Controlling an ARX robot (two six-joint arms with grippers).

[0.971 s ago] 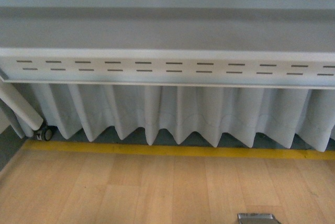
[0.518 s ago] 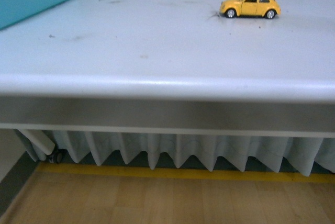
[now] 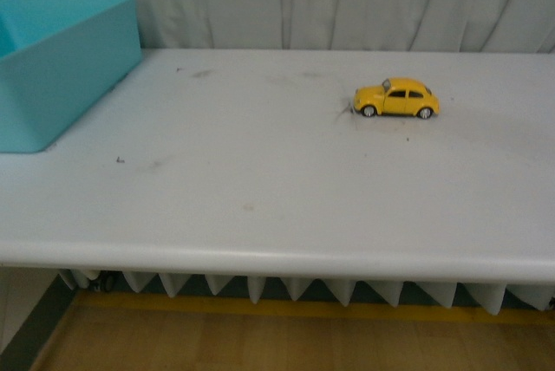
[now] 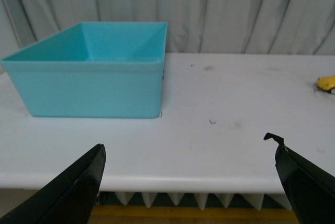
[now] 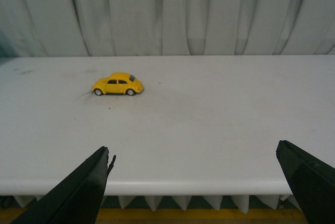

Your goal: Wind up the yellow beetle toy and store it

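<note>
Right of centre in the front view, the yellow beetle toy sits on the white table, well apart from the teal bin at upper left. Left gripper and right gripper both gape, empty. Likely light, hard, slick; pinch across the doors

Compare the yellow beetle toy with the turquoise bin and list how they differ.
Colour: the yellow beetle toy is glossy yellow; the turquoise bin is plain turquoise. Size: the bin is far bigger than the toy. Shape: the toy is a rounded car on wheels; the bin is an open-topped box. Place: the bin sits at the left, the toy right of centre. Both rest on the white table.
</note>
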